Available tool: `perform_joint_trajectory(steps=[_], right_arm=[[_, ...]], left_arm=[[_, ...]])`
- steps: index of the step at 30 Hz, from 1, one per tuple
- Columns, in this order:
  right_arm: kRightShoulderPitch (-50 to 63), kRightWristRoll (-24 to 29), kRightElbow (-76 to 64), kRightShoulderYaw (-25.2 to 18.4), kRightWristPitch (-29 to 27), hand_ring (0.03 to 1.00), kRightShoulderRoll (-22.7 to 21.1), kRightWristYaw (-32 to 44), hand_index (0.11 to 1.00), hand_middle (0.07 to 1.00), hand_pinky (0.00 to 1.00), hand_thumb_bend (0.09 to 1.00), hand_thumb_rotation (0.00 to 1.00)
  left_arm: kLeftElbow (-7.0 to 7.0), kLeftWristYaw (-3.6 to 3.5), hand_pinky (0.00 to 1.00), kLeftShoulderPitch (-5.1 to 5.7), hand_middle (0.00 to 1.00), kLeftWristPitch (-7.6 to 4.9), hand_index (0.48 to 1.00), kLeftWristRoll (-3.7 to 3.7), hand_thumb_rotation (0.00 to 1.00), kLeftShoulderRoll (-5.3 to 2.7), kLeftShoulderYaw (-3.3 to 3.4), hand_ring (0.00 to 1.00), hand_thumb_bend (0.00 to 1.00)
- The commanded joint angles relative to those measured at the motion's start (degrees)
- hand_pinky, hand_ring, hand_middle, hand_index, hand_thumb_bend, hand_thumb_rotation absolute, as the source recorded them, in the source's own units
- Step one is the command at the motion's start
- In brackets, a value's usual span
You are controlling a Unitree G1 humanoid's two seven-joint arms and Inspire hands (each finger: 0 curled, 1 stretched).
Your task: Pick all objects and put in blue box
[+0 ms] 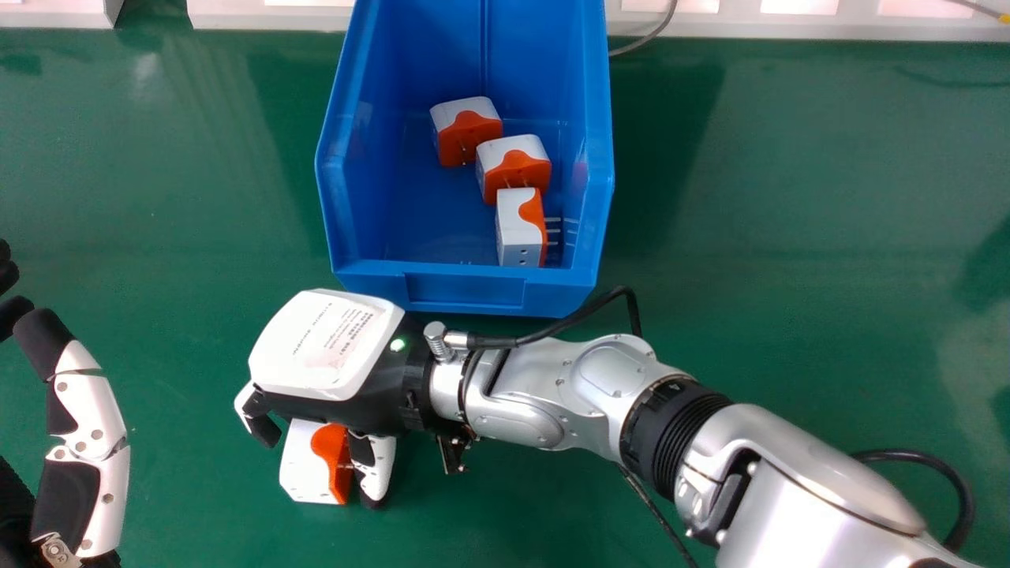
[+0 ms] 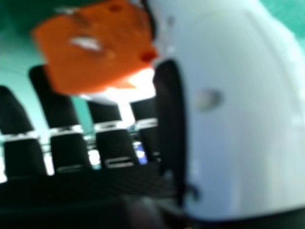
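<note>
1. We see the box (image 1: 367, 282) standing on the table (image 1: 789, 197).
2. Inside it we find three adapters: the far adapter (image 1: 467, 132) leftmost, the middle adapter (image 1: 513, 167) nearer and to its right, the near adapter (image 1: 517, 229) by the front wall.
3. Before the box, toward its left, we have the fourth adapter (image 1: 304, 465), between the right hand (image 1: 323, 347)'s fingers and thumb.

The green desk (image 1: 789, 237) bears a blue box (image 1: 465, 290) far centre; a white-and-orange adapter (image 1: 304, 465) sits near left, contact unclear.
</note>
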Motion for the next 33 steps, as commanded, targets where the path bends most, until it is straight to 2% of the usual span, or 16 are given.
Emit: perform_joint_trajectory(steps=[1,6,11,15,19,23,25,27,33], right_arm=[[-2.2,1.0,-0.6,-0.9,0.6,0.411,2.0,0.2,0.570,0.509,0.29,0.487,0.00],[-2.5,0.9,-1.0,-1.4,0.2,0.415,1.8,0.1,0.556,0.522,0.29,0.489,0.00],[-2.6,1.2,-1.1,-1.9,0.1,0.415,1.7,0.7,0.559,0.520,0.29,0.489,0.00],[-2.3,1.4,-1.5,-2.4,-0.4,0.414,1.2,-0.1,0.556,0.521,0.29,0.489,0.00],[-1.9,2.2,-2.7,-3.7,-0.3,0.416,0.5,0.6,0.560,0.520,0.28,0.488,0.00],[-1.3,5.3,-5.1,-6.5,-0.2,0.418,-0.4,6.1,0.569,0.520,0.28,0.486,0.00],[-0.5,7.1,-7.3,-7.9,0.2,0.414,-1.1,8.9,0.576,0.515,0.28,0.485,0.00],[0.9,8.9,-10.6,-9.5,0.1,0.411,-2.5,11.1,0.578,0.514,0.29,0.485,0.00],[8.0,16.0,-25.6,-14.4,0.4,0.424,-8.0,20.1,0.560,0.524,0.30,0.488,0.00]], left_arm=[[-0.68,0.28,0.66,-1.56,0.71,-0.04,0.720,0.39,0.00,-4.98,-0.26,0.71,0.23],[-0.83,0.38,0.66,-1.55,0.71,-0.01,0.718,0.18,0.00,-5.20,-0.44,0.71,0.23],[-0.78,0.54,0.66,-1.41,0.71,-0.15,0.718,0.49,0.00,-5.19,-0.48,0.71,0.23],[-0.65,0.47,0.66,-1.29,0.71,-0.51,0.722,0.42,0.00,-5.09,-0.60,0.71,0.23],[-0.83,0.63,0.66,-1.08,0.71,-0.41,0.723,0.83,0.00,-5.29,-0.68,0.71,0.23],[-0.99,0.52,0.66,-0.65,0.71,-0.47,0.724,0.65,0.00,-5.28,-0.97,0.71,0.23],[-1.06,0.59,0.66,-0.38,0.71,-0.49,0.722,0.79,0.00,-5.37,-1.06,0.71,0.23],[-1.10,0.59,0.66,-0.25,0.71,-0.64,0.719,0.55,0.00,-5.40,-1.28,0.71,0.23],[-1.42,0.94,0.66,0.32,0.70,-0.01,0.717,1.45,0.00,-5.39,-1.26,0.71,0.24]])
